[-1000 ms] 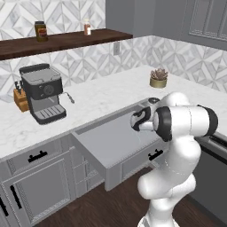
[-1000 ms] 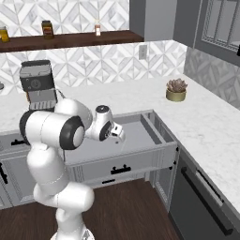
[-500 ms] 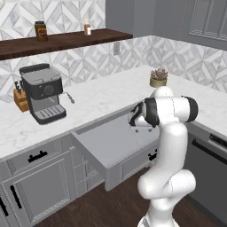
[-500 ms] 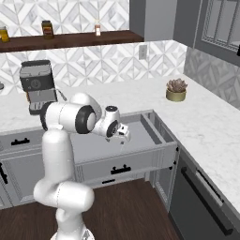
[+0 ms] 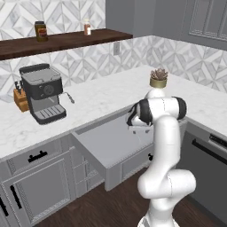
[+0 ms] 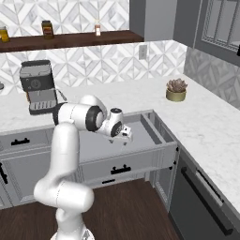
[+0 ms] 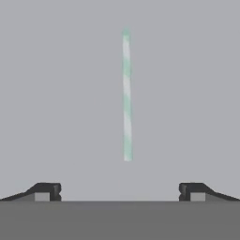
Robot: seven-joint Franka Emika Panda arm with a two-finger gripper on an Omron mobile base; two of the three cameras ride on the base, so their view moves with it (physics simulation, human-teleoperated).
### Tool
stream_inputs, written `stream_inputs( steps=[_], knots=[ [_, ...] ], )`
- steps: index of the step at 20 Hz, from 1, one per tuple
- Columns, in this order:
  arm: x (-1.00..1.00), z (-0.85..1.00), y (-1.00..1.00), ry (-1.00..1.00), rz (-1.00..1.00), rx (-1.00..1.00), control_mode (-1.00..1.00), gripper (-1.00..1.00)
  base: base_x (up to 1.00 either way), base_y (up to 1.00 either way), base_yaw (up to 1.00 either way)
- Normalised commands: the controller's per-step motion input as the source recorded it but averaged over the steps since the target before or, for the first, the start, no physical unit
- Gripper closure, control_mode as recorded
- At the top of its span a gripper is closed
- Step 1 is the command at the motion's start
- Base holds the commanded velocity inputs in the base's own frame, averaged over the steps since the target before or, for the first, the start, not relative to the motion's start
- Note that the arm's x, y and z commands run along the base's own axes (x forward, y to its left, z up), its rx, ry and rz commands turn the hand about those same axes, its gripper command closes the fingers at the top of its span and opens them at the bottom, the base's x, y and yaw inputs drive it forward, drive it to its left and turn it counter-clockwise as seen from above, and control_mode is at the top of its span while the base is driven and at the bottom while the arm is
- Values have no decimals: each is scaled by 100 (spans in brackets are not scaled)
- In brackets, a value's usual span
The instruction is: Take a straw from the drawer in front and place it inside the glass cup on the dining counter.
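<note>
We see the white arm folded at the elbow, its wrist bent down so the gripper [image 6: 125, 137] hangs over the open drawer [image 6: 154, 131]. In the hand view the two dark fingertips [image 7: 44, 191] stand spread wide apart, grasping nothing. The straw [image 7: 126, 96] lies flat on the drawer's smooth grey floor, between and beyond the tips, apart from them. It is a thin straight stick, pale with faint green bands. The drawer is shallow, matte grey, with a short black bar handle [image 6: 120, 169].
</note>
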Motion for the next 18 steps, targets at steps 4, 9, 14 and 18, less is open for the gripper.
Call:
stream_inputs(
  steps=[4,9,14,18],
  knots=[
    [5,-35,-1,0,2,0,-100,-100,0,0,0],
    [0,-33,0,0,1,0,-100,-100,0,0,0],
    [0,-32,0,0,1,0,-100,-100,0,0,0],
    [0,-31,0,0,1,0,-100,-100,0,0,0]
  ],
)
